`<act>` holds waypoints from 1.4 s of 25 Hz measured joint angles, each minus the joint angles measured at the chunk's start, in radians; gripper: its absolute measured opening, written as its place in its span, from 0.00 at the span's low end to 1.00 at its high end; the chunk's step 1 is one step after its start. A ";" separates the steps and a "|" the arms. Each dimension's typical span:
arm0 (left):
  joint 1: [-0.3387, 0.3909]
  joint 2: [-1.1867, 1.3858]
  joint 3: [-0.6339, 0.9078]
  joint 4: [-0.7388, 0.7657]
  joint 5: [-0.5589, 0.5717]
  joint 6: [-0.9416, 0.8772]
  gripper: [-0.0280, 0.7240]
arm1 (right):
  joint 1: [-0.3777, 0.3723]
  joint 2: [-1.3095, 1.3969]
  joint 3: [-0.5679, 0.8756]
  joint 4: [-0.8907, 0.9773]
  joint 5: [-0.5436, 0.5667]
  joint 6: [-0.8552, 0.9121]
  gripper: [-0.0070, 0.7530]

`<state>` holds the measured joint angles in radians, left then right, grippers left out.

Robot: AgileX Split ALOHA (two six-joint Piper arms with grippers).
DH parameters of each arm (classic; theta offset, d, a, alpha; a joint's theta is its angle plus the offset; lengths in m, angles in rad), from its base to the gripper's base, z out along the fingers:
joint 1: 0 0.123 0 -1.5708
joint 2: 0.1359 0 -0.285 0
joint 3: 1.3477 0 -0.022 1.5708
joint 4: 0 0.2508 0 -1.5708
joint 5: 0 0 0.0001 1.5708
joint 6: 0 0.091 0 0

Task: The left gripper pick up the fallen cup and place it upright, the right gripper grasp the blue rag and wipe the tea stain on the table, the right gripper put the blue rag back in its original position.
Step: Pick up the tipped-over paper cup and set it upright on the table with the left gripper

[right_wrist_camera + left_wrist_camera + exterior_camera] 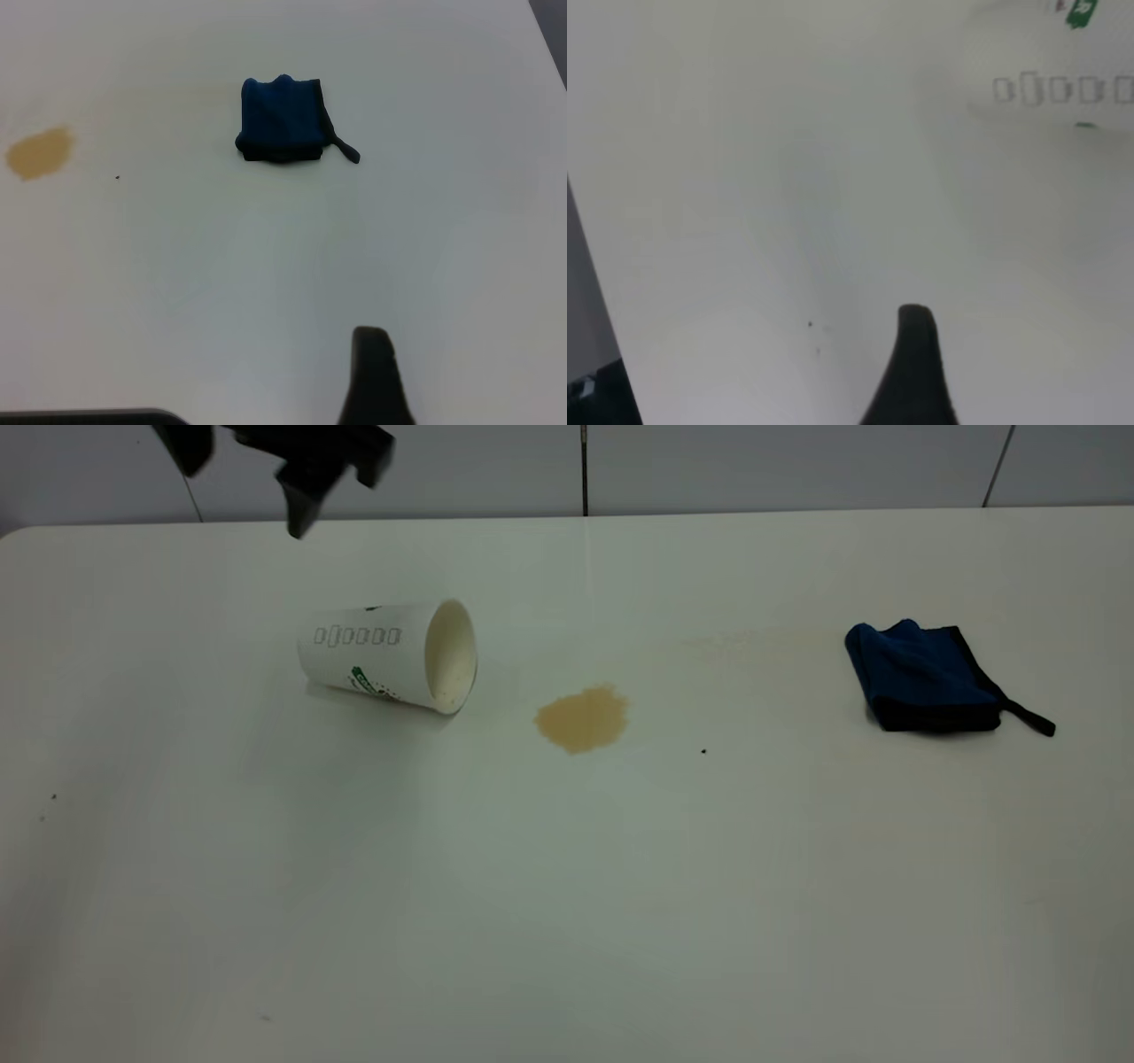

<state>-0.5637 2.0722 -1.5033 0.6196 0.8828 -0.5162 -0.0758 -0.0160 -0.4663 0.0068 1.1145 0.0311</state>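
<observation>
Cup [390, 657] first: it's on its side at the left of the tabletop [567, 903], mouth facing right toward the tea stain [583, 718] at centre. My left gripper [297, 478] hangs above the far left edge, beyond the cup, and its jaws are apart. So step one is barely started, I'd say. Next I need to drop down over the cup's body and close on it. Blue rag [926, 677] sits untouched at right; right gripper not showing there.

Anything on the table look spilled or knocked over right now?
Yes. The fallen cup lies on its side, mouth facing the tan tea stain beside it. The blue rag sits apart, untouched.
</observation>
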 joint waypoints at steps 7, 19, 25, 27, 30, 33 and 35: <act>-0.086 0.258 -0.266 0.052 0.084 -0.004 0.93 | 0.000 0.000 0.000 0.000 0.000 0.000 0.78; -0.120 0.526 -0.496 0.165 0.185 -0.026 0.90 | 0.000 0.000 0.000 0.000 0.000 0.000 0.78; -0.106 0.551 -0.499 0.202 0.151 -0.046 0.86 | 0.000 0.000 0.000 0.000 0.000 0.000 0.78; -0.092 0.560 -0.499 0.202 0.135 -0.049 0.84 | 0.000 0.000 0.000 0.000 0.000 0.000 0.78; -0.066 0.573 -0.499 0.203 0.125 -0.052 0.83 | 0.000 0.000 0.000 0.001 0.000 0.000 0.78; -0.048 0.585 -0.499 0.213 0.117 -0.053 0.82 | 0.000 0.000 0.000 0.002 0.000 0.000 0.78; -0.038 0.590 -0.499 0.229 0.109 -0.049 0.81 | 0.000 0.000 0.000 0.004 0.000 0.000 0.78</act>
<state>-0.6013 2.6620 -2.0022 0.8486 0.9919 -0.5655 -0.0758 -0.0160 -0.4663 0.0104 1.1145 0.0311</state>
